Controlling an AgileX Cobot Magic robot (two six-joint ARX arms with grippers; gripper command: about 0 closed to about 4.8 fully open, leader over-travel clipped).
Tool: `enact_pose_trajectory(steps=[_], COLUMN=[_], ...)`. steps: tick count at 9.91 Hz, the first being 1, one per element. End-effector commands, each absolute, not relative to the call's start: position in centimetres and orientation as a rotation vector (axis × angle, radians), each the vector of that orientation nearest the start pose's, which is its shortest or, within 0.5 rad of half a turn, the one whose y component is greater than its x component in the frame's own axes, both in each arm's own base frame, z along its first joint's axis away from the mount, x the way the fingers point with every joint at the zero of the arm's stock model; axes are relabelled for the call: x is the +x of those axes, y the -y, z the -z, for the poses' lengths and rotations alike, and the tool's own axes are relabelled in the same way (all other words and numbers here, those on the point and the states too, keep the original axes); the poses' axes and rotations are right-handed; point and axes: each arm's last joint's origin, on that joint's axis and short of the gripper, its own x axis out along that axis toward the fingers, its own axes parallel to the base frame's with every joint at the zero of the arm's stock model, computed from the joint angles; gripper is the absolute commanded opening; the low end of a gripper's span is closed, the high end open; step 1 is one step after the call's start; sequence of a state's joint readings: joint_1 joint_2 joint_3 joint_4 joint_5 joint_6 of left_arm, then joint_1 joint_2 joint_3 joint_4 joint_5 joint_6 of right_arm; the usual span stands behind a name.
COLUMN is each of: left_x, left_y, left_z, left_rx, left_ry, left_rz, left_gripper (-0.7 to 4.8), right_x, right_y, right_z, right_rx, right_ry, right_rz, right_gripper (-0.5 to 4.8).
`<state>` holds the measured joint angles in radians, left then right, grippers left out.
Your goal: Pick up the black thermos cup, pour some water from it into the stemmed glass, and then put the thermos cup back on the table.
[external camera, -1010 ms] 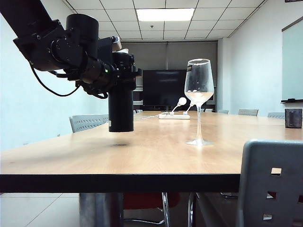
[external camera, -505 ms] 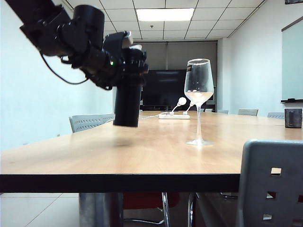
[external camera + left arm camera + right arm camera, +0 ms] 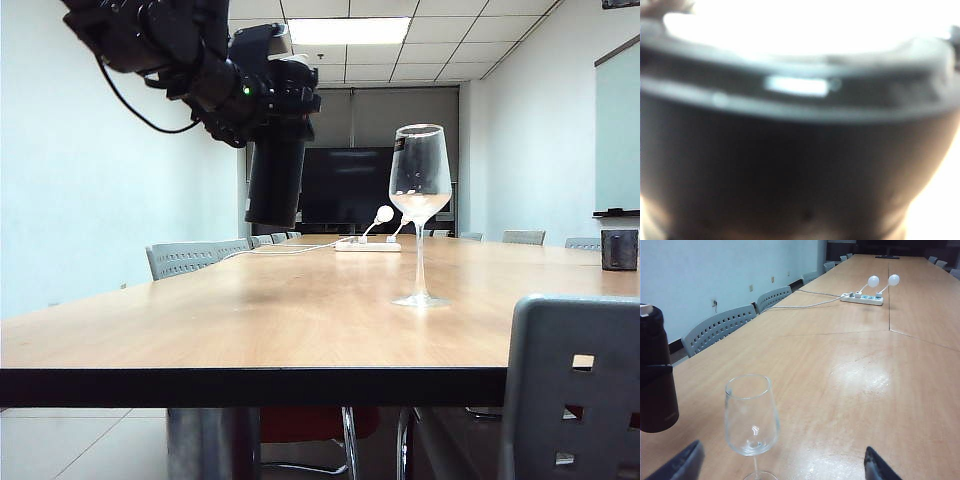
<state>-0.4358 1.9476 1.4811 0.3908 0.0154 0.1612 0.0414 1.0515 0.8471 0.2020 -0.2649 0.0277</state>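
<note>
The black thermos cup (image 3: 275, 190) hangs high above the table (image 3: 250, 330), leaning a little, its base well clear of the wood. My left gripper (image 3: 280, 125) is shut on its upper part. In the left wrist view the thermos cup (image 3: 790, 160) is a dark blur that fills the picture and hides the fingers. The stemmed glass (image 3: 420, 200) stands upright to the right of it. In the right wrist view the glass (image 3: 751, 415) rises between the spread fingertips (image 3: 680, 465) of my open right gripper (image 3: 780, 467), which touches nothing, and the thermos cup (image 3: 657, 385) shows beside it.
A white power strip (image 3: 368, 245) with two round white plugs and a cable lies farther down the table. A small dark cup (image 3: 620, 249) stands at the far right. Grey chairs line the left side (image 3: 185, 258), and one chair back (image 3: 575, 390) is close in front.
My left arm has lifted the thermos cup from just above the table to well above it, a little to the right, and it now leans slightly. The glass has not moved.
</note>
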Motion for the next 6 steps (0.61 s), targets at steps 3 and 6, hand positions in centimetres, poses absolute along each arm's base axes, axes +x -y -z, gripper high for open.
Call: enact_pose_trajectory(steps=[3,6], left_x=[41.0,40.6], left_y=[20.5,21.3], left_z=[-31.9,-32.4], left_rx=[0.205,0.223], left_ry=[0.072,0.092], left_rz=[0.459,0.465], left_gripper=[1.80,1.85], right_x=[23.5,23.5], right_y=[-1.7,-1.8], right_z=[-34.4,-34.4], right_rx=[0.047,0.050], right_ry=[0.008,0.008], right_rz=[-0.314,-0.335], right_gripper=[4.13,4.13])
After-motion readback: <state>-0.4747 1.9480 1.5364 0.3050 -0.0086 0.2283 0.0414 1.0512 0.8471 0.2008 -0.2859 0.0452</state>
